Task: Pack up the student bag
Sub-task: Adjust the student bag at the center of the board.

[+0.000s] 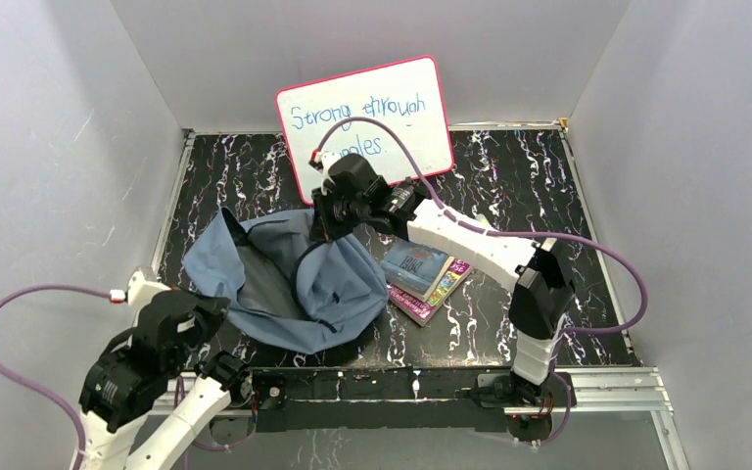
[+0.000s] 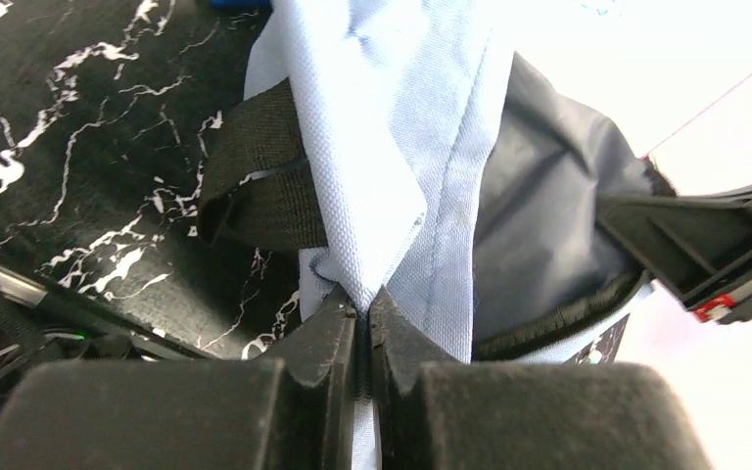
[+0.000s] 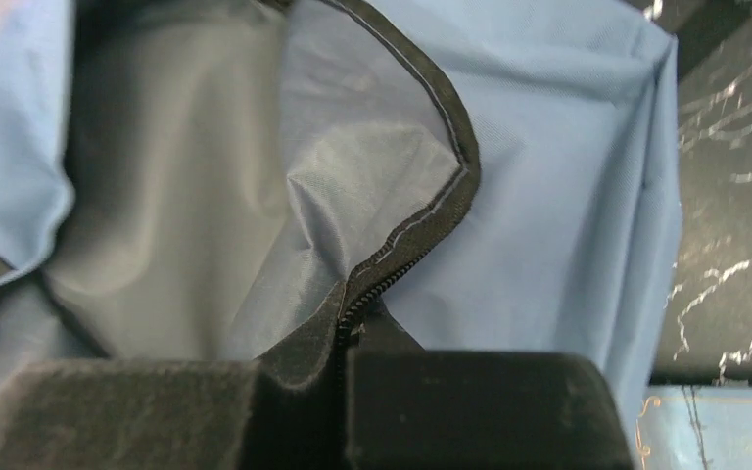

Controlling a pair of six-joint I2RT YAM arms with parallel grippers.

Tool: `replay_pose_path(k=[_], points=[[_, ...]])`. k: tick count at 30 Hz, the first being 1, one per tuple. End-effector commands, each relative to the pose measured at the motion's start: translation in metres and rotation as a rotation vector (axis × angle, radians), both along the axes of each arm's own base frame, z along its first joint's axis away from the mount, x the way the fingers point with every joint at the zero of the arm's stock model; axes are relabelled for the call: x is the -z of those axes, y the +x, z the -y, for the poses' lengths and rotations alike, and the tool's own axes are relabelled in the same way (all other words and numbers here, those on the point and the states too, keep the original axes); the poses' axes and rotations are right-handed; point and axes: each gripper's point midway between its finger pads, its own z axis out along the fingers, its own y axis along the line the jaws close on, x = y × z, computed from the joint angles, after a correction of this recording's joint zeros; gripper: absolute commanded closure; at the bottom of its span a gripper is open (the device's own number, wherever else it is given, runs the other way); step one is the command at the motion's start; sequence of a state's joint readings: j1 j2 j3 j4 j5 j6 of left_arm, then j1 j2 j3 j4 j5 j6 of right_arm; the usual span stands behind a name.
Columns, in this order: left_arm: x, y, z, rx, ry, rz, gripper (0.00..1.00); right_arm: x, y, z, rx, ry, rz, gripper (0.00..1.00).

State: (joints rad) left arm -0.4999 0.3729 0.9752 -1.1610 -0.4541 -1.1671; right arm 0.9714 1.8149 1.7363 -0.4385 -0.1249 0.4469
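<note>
The student bag [image 1: 328, 284] is a floppy grey-blue backpack lying open on the left part of the table, toward the front. My left gripper [image 2: 363, 311] is shut on a fold of the bag's light blue fabric [image 2: 392, 147] at its near left edge, beside a black strap [image 2: 259, 176]. My right gripper [image 3: 350, 323] is shut on the bag's zipper edge [image 3: 431, 211] at the far side, holding the mouth open so the grey lining [image 3: 186, 186] shows. In the top view the right gripper [image 1: 338, 211] is over the bag's far rim and the left gripper [image 1: 217, 315] at its near left.
A pink-framed whiteboard [image 1: 367, 117] leans on the back wall. A stack of books [image 1: 426, 274] lies just right of the bag, its corner showing in the right wrist view [image 3: 715, 421]. Grey walls enclose the table; a metal rail [image 1: 607, 382] runs along the front.
</note>
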Motion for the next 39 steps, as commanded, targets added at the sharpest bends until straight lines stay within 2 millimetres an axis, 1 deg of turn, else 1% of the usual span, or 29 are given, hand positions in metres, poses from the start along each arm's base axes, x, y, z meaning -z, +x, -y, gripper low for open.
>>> replay_pose_path(k=[1, 5, 6, 7, 9, 12, 15, 16, 18, 21, 22, 24, 25, 27, 30, 34, 36, 39], points=[[0.005, -0.014, -0.027, -0.142, -0.006, -0.001, 0.86, -0.039, -0.001, 0.008, 0.037, 0.125, 0.056, 1.0], [-0.005, -0.019, -0.036, -0.169, 0.012, 0.016, 0.44, -0.013, 0.003, 0.025, 0.099, 0.079, 0.017, 1.0], [-0.01, -0.019, -0.039, -0.175, 0.024, 0.02, 0.35, -0.01, 0.004, 0.027, 0.104, 0.074, 0.014, 1.0], [-0.015, -0.019, -0.041, -0.178, 0.04, 0.024, 0.27, -0.009, 0.005, 0.029, 0.108, 0.072, 0.012, 1.0], [-0.027, -0.019, -0.045, -0.184, 0.068, 0.026, 0.21, -0.008, 0.005, 0.03, 0.108, 0.074, 0.018, 1.0], [-0.047, -0.015, -0.048, -0.171, 0.115, 0.038, 0.19, -0.008, 0.006, 0.028, 0.092, 0.09, 0.03, 1.0], [-0.059, -0.009, -0.045, -0.139, 0.143, 0.052, 0.19, -0.004, 0.008, 0.021, 0.065, 0.11, 0.048, 1.0], [-0.06, -0.007, -0.041, -0.111, 0.152, 0.053, 0.19, -0.001, 0.009, 0.019, 0.057, 0.108, 0.051, 1.0], [-0.06, 0.004, -0.023, -0.029, 0.139, 0.073, 0.19, 0.007, 0.009, 0.014, 0.034, 0.101, 0.049, 1.0], [-0.049, 0.021, 0.014, 0.123, 0.076, 0.098, 0.19, 0.012, 0.006, 0.008, -0.001, 0.108, 0.036, 1.0], [-0.038, 0.026, 0.028, 0.17, 0.049, 0.089, 0.18, 0.013, 0.005, 0.007, -0.008, 0.114, 0.033, 1.0], [-0.027, 0.035, 0.053, 0.259, -0.007, 0.099, 0.17, 0.016, 0.002, 0.009, -0.006, 0.118, 0.021, 1.0], [-0.02, 0.039, 0.064, 0.294, -0.027, 0.095, 0.16, 0.017, 0.001, 0.01, -0.003, 0.119, 0.014, 1.0], [-0.006, 0.045, 0.077, 0.328, -0.058, 0.065, 0.16, 0.023, -0.003, 0.015, 0.005, 0.125, -0.004, 1.0], [0.014, 0.051, 0.081, 0.32, -0.043, -0.009, 0.14, 0.023, -0.01, 0.019, 0.014, 0.148, -0.025, 1.0], [0.028, 0.055, 0.077, 0.266, -0.048, -0.036, 0.11, 0.024, -0.017, 0.021, 0.011, 0.167, -0.052, 0.99], [0.038, 0.057, 0.083, 0.261, -0.092, -0.033, 0.1, 0.023, -0.018, 0.022, 0.016, 0.175, -0.058, 0.98], [0.057, 0.054, 0.092, 0.26, -0.158, -0.066, 0.1, 0.022, -0.017, 0.024, 0.027, 0.186, -0.055, 0.96]])
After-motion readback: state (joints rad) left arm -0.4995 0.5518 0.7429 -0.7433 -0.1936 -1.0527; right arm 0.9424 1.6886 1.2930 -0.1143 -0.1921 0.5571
